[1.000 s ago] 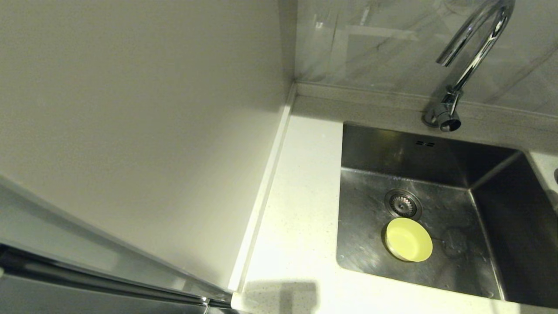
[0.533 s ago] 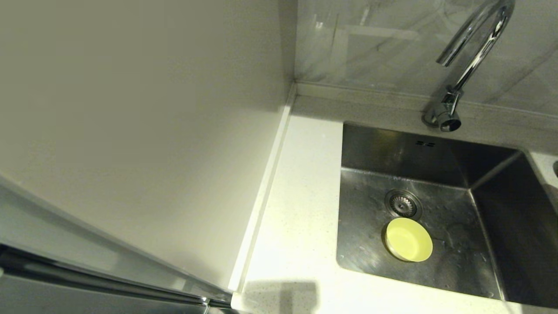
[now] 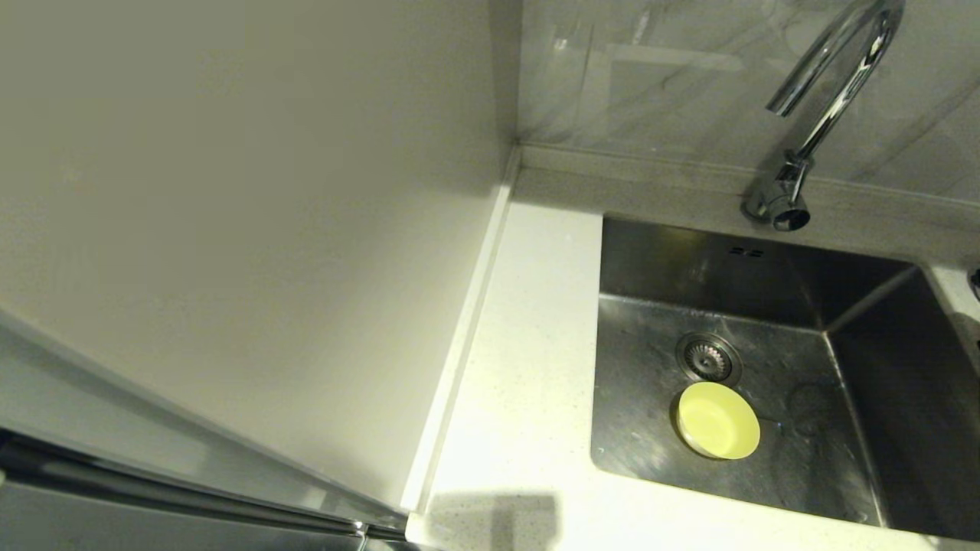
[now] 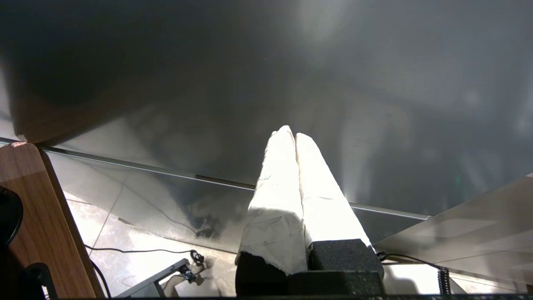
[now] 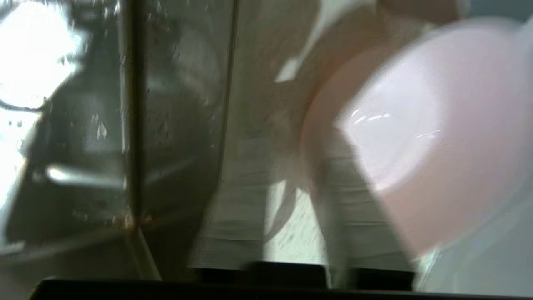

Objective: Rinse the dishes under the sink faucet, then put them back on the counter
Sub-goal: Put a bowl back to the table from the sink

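Head view. Yellow bowl (image 3: 718,421) sits upright on the floor of the sink (image 3: 766,268), just beside the strainer drain (image 3: 707,357) on the near side. The spout of the faucet (image 3: 831,99) ends above the back of the basin, and I see no water running. The white speckled desk (image 3: 528,344) lies along the sink's left. Neither of my arms appears here.

Left wrist view. Left gripper (image 4: 295,135) is parked off the work with its padded fingers pressed together and nothing between them, pointing at a dark panel.

Right wrist view (motion-smeared). Right gripper (image 5: 291,158) is partly open. Speckled desk shows through the gap between its fingers, and I see nothing clamped there. Pink bowl (image 5: 416,133) is close by one finger, cavity facing the camera. I cannot tell whether it touches the finger. The steel sink wall runs along the other side.

Handling judgement. These are thin plastic bowls: light, stiff enough for a rim pinch, not fragile. They are likely slick when wet, and glossy highlights on the pink one suggest so. I judge the best hold is one finger inside and one outside the rim wall, closing firmly. For the yellow bowl, I would take the rim edge away from the drain.
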Controlling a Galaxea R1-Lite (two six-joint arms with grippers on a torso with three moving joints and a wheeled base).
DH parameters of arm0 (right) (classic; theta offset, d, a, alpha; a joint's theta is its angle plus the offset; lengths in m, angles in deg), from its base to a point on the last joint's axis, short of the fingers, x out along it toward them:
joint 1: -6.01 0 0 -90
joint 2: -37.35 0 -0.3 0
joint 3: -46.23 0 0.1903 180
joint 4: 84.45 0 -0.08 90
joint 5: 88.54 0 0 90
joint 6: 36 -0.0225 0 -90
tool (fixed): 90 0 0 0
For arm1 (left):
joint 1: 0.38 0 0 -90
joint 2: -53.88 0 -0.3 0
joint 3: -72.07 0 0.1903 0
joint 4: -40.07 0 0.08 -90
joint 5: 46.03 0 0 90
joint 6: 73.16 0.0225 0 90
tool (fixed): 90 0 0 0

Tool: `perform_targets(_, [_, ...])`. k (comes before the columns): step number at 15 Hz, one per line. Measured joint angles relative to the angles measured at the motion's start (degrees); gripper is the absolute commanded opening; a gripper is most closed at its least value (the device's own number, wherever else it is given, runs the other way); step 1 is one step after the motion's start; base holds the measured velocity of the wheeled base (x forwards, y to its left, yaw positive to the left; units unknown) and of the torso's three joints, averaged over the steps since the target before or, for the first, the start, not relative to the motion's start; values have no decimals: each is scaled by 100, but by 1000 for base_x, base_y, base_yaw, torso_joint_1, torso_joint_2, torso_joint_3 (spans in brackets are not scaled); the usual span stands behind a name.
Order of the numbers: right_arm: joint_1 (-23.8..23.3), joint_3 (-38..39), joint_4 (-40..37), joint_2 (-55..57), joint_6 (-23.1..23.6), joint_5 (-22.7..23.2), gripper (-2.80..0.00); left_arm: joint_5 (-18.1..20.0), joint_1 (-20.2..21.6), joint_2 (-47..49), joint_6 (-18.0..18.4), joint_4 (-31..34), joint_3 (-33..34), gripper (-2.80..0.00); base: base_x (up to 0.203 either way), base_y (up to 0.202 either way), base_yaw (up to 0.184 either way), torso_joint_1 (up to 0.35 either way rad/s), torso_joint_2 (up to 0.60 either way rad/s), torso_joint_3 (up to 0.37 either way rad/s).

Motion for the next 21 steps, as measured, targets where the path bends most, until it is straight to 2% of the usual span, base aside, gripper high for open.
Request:
perform_targets(6, [-61,-3,144,-127,-176,18,0,0,0,0,-1,0,0,-280,0,0,0,0,0,0])
perform_targets(10, [-64,8,710,-374,-330,181,0,0,0,0,-2,0,0,-280,0,0,0,0,0,0])
perform_targets(13, [-37,237,778,-837,-405,766,0,2,0,0,-1,1,0,-280,0,0,0,0,0,0])
perform_targets(17, [244,1201,775,-1720,-307,1991,0,0,0,0,0,1,0,-280,0,0,0,0,0,0])
perform_targets(21, [912,1825,745,-2167,483,2846,0,0,0,0,-1,0,0,-280,0,0,0,0,0,0])
